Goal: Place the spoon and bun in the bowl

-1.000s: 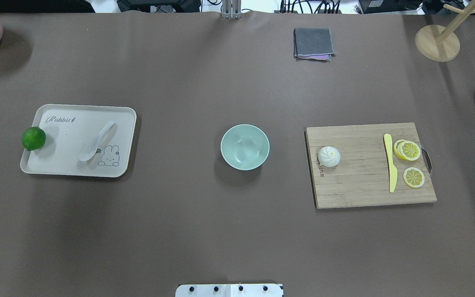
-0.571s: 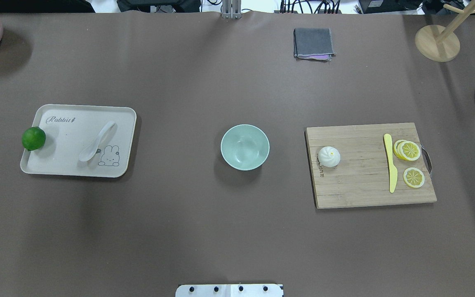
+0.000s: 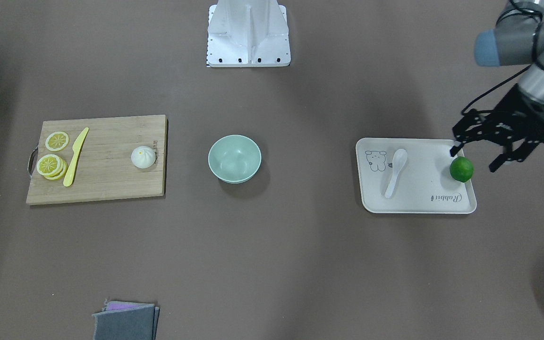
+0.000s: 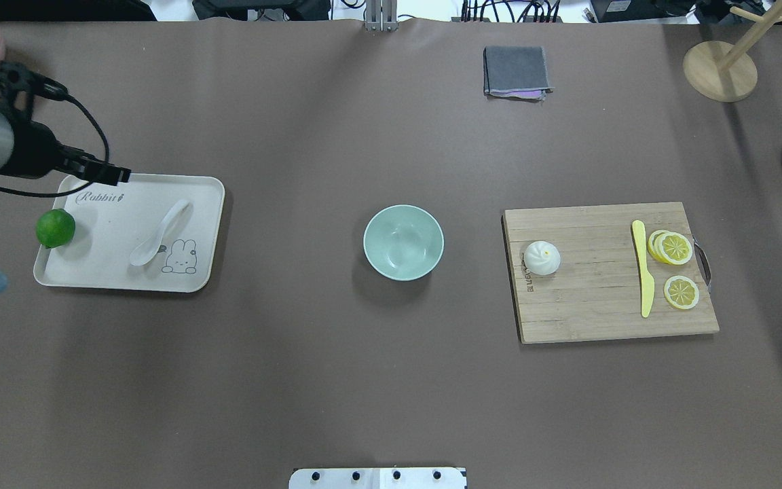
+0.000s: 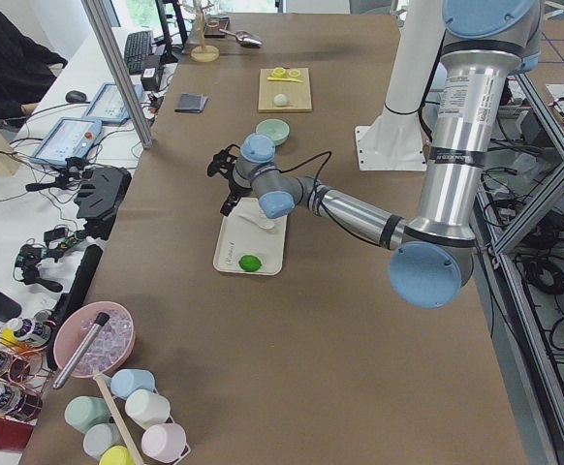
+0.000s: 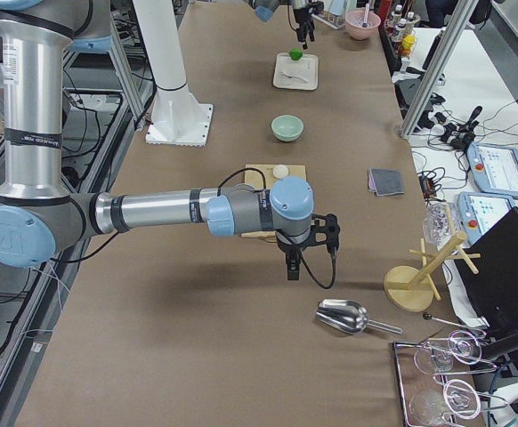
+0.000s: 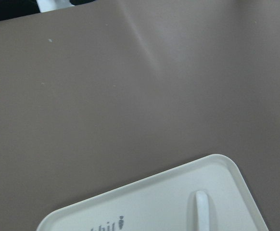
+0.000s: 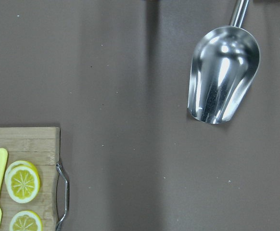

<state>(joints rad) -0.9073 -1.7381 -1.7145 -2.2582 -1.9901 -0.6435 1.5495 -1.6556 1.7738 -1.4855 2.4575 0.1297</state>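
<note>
You have both placements to do: spoon [image 3: 395, 171] and bun [image 3: 143, 157] lie outside the bowl [image 3: 212, 158]; left claw [image 3: 473, 159] stands apart, right claw [image 6: 293, 269] does too.

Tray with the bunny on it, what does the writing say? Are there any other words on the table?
"Rabbit": curly letters near one edge of the tray.
Small dark stamp on the cutting board, beside the bun: too small to read.
</note>
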